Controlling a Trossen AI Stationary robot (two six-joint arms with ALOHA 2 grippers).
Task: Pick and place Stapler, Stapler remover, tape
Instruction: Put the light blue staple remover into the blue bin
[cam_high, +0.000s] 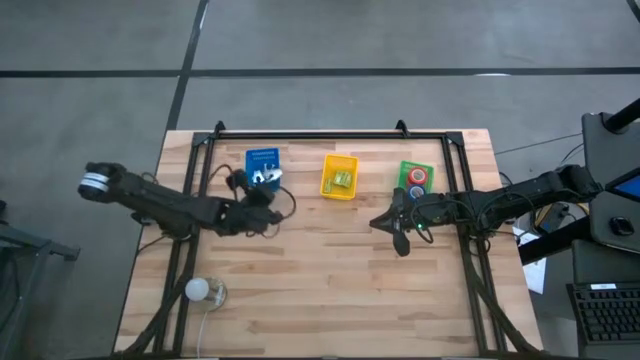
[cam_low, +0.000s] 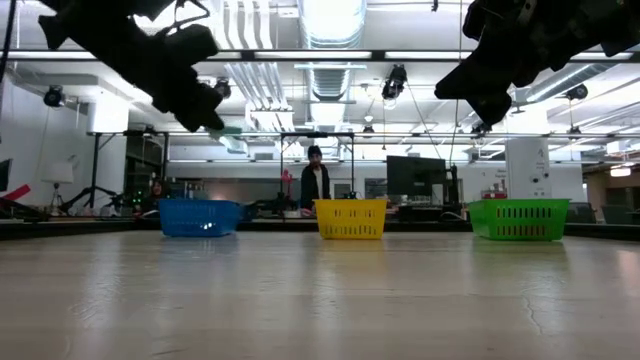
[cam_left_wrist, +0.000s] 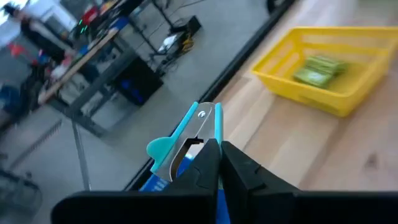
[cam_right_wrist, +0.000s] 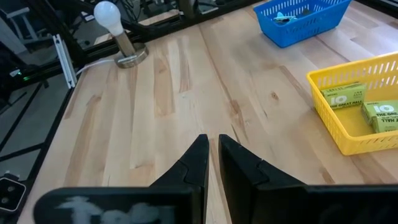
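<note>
My left gripper (cam_left_wrist: 219, 163) is shut on a teal and silver staple remover (cam_left_wrist: 189, 134). It hangs high over the table beside the blue bin (cam_high: 262, 160), and in the low view it shows up in the air (cam_low: 215, 118). My right gripper (cam_right_wrist: 213, 152) is shut on nothing and is raised near the green bin (cam_high: 416, 170). A red tape roll (cam_high: 418, 176) and a blue one (cam_high: 416, 192) lie in that green bin. The yellow bin (cam_high: 339, 176) holds green boxes (cam_right_wrist: 380, 114). No stapler shows plainly. My left gripper pinches the staple remover between its two fingers at the tool's rear end (cam_left_wrist: 200, 149). The teal handle and metal jaws stick out beyond the fingertips. The tool is lifted clear of the table and the bins.
Three bins stand in a row along the far side of the table: blue (cam_low: 200, 216), yellow (cam_low: 350, 218), green (cam_low: 518, 219). A white light bulb on a round base (cam_high: 200, 291) stands near the left near corner. People show in the room behind the table.
</note>
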